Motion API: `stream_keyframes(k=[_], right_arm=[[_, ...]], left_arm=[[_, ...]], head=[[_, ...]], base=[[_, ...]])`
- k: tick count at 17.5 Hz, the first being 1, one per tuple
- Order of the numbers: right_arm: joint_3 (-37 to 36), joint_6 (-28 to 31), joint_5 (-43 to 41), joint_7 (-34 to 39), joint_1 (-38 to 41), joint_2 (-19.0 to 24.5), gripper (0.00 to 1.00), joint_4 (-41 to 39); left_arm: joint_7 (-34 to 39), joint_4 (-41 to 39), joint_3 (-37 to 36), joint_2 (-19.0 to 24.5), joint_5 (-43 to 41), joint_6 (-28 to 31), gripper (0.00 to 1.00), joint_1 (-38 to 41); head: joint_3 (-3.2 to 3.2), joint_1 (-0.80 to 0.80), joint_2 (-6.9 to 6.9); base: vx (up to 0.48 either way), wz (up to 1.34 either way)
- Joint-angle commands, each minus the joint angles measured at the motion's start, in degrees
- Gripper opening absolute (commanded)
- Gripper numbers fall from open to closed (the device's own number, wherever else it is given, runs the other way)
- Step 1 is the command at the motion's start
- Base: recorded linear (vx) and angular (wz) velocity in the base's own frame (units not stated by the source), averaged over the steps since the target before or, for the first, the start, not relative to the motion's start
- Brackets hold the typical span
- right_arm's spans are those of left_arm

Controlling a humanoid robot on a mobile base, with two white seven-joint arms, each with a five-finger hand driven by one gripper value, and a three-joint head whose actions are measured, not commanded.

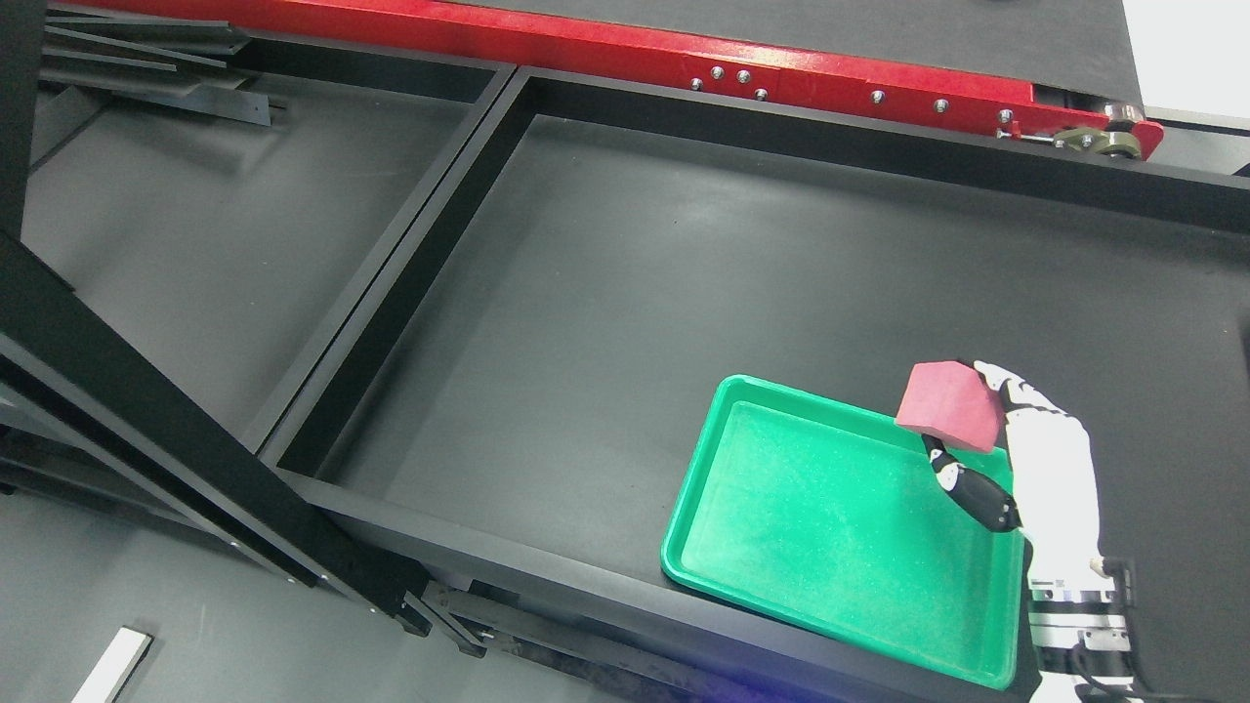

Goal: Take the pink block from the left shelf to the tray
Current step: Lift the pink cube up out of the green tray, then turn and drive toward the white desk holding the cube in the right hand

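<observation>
1. While the black shelf frame [508, 576] fills most of the head view, its big right compartment has a dark grey floor and holds the tray; a divider bar [410, 244] splits it from a second compartment on the left.
2. Red beam [605, 49] with bolt heads runs along the top edge behind the shelf, ending at a roller fitting at upper right.
3. Green tray [830, 547] sits flat in the right compartment's near-right corner, rim close to the front rail, inside bare.
4. Right hand [1016, 459], white with black joints, comes up from the lower right edge; it stands at the tray's right rim.
5. Pink block [949, 406] is held in that right hand, lifted above the tray's far-right corner, tilted, not touching the tray. White fingers [1006, 386] wrap behind its right side, black-tipped thumb [977, 493] is under it: closed grip on the block.
6. End of a white bar [109, 666] lies on the floor at lower left, the rest of it out of view.
</observation>
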Motion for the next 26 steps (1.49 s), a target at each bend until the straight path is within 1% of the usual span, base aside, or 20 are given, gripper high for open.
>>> stream_keyframes(k=[1, 14, 20, 26], right_arm=[[-2.19, -0.06, -0.61, -0.50, 0.76, -0.56, 0.02, -1.19], [-2.11, 0.12, -1.40, -0.50, 1.28, -0.32, 0.02, -1.19], [-2.11, 0.12, -1.84, -0.50, 1.11, -0.32, 0.02, -1.19], [-2.11, 0.12, -1.84, -0.50, 0.93, -0.32, 0.02, -1.19]], left_arm=[[0.00, -1.00, 0.00, 1.00, 0.44, 0.04, 1.00, 0.01], [0.00, -1.00, 0.00, 1.00, 0.44, 0.04, 1.00, 0.01], [0.00, -1.00, 0.00, 1.00, 0.44, 0.04, 1.00, 0.01], [0.00, -1.00, 0.00, 1.00, 0.44, 0.04, 1.00, -0.08]], head=[[0.00, 0.00, 0.00], [0.00, 0.00, 0.00], [0.00, 0.00, 0.00], [0.00, 0.00, 0.00]], base=[[0.000, 0.00], [-0.018, 0.07], [-0.076, 0.40], [-0.092, 0.68]])
